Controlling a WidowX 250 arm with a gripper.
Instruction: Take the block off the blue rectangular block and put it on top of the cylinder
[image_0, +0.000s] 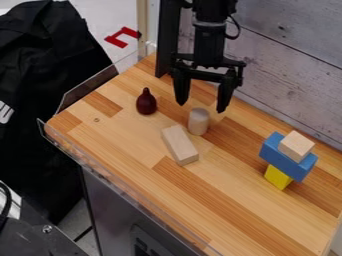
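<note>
Nearest the camera stands a dark cabinet (110, 205) with pale markings low on its front, too small for me to make out; above it spreads the worktop (140, 145), smooth striped wood in honey and brown strips, with a clear plastic edging (127, 189) along its near side.

Toward the view's right stands a little stack; at the bottom is a yellow block (276, 177), across it lies a blue rectangular block (279, 154), and on top of that sits the small wooden block (296, 145), pale, plain and sharp-cornered (that is the one I am to take); it is well apart from my gripper (201, 106), nearer the camera and off to the view's right.

Farther in, a long wooden block (180, 145) lies flat, its grain faint; just beyond one end stands the cylinder (198, 121), upright, pale and round-topped; beyond it, toward the view's left, rests a dark red, glossy, pear-shaped thing (146, 102) with a narrow neck (rather like a little bottle).

My gripper hangs fingers downward, released and spread wide, with the cylinder just below its tips in the view; behind it rises a wall (287, 65) of greyish, wood-grained boards.
</note>
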